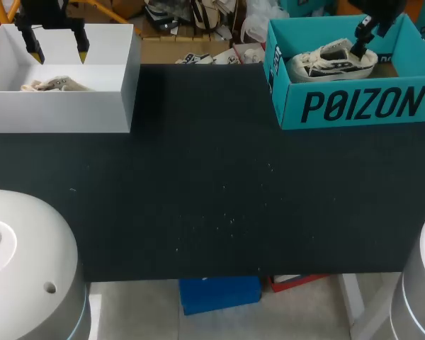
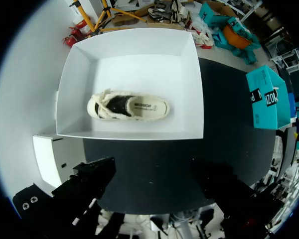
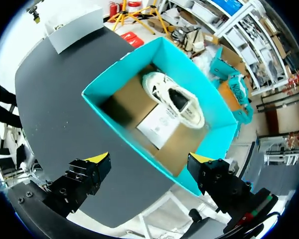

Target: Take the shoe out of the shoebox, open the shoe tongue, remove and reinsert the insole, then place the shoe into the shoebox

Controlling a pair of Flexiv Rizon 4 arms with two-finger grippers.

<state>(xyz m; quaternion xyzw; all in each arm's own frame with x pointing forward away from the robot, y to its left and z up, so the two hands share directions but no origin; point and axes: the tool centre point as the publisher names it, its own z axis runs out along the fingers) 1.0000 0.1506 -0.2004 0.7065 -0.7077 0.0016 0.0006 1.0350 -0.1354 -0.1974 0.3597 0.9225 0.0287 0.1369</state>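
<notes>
A teal shoebox (image 1: 354, 106) stands at the table's far right with a white shoe (image 1: 331, 62) lying in it. High over that box hangs my right gripper (image 1: 363, 35), open and empty; its view looks down on the shoe (image 3: 175, 98) and the teal shoebox (image 3: 114, 122). A white box (image 1: 57, 106) at the far left holds a cream shoe (image 1: 55, 84). Above it my left gripper (image 1: 58, 49) is open with nothing between its fingers. From the left wrist, the cream shoe (image 2: 128, 106) rests on its sole in the white box (image 2: 139, 55), ahead of the gripper (image 2: 154, 181).
A white paper card (image 3: 159, 125) lies on the brown floor of the teal box beside the shoe. The black table (image 1: 212, 198) stretches between the two boxes. My arms' pale bases sit at the near left (image 1: 21, 269) and near right (image 1: 421, 283) corners.
</notes>
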